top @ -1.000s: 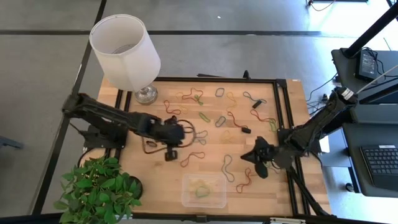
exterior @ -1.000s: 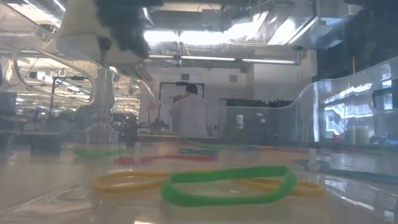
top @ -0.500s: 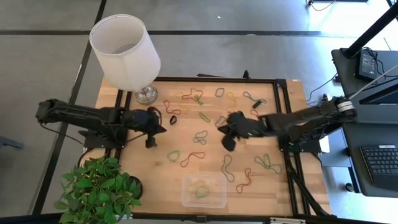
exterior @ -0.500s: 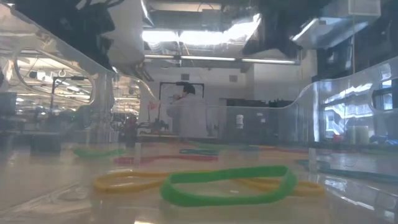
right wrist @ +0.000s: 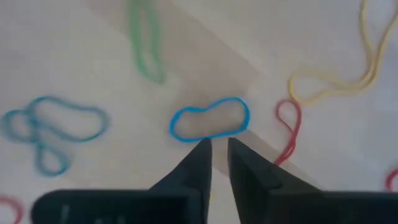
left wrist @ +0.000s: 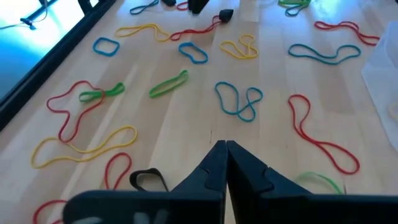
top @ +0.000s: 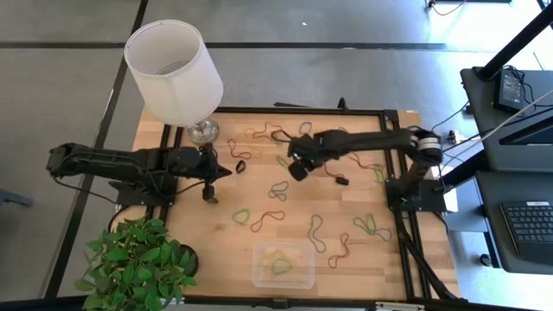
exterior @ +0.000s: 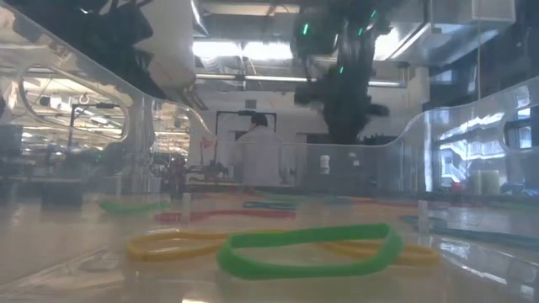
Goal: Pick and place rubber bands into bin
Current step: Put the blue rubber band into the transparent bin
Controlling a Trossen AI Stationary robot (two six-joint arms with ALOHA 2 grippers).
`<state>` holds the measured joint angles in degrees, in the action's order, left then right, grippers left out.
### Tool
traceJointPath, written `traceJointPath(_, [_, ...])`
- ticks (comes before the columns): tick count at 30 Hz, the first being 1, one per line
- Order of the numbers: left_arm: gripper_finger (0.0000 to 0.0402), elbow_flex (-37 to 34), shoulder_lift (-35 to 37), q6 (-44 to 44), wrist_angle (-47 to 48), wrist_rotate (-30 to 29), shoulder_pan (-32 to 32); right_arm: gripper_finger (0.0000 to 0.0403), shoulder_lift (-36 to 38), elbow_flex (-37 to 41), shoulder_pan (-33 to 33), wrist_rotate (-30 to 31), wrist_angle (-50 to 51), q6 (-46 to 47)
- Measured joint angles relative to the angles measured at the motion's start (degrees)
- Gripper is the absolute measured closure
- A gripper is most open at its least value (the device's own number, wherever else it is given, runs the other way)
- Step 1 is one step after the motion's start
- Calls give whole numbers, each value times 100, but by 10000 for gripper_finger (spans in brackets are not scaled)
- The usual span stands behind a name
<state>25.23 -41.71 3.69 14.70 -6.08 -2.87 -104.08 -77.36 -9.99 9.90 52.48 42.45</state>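
Many coloured rubber bands (top: 316,229) lie flat and scattered on the wooden table. The clear bin (top: 259,252) stands near the front edge with a green band (exterior: 307,251) and a yellow one inside. My right gripper (top: 296,169) hangs over the table's far middle and points down. Its fingers stand slightly apart just above a blue band (right wrist: 210,119) and touch nothing. My left gripper (left wrist: 225,144) is shut and holds nothing. It hovers over the table's left part, beside a black band (left wrist: 148,180).
A white-shaded lamp (top: 173,69) stands at the far left corner and a potted plant (top: 138,263) at the near left. A black frame rail (top: 393,138) runs round the table. A small black piece (top: 341,181) lies among the bands. A person stands in the room behind (exterior: 257,156).
My left gripper has drawn back from the table's middle toward the left edge, then kept still. My right gripper has swept from the near right toward the far middle and tipped from nearly level to pointing down over the blue band. The bands lie as before.
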Motion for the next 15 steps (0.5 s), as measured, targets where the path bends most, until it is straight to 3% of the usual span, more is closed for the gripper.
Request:
traceJointPath(4, [399, 0, -2, -2, 9, -3, 0, 317, -418, -2, -396, -407, 23, 124])
traceJointPath(10, [400, 0, -2, -263, 24, -3, 2, 283, -728, -2, -721, -414, 30, 270])
traceJointPath(15, [399, 0, -4, -346, 22, -3, 2, 280, -905, -2, -783, -416, 9, 230])
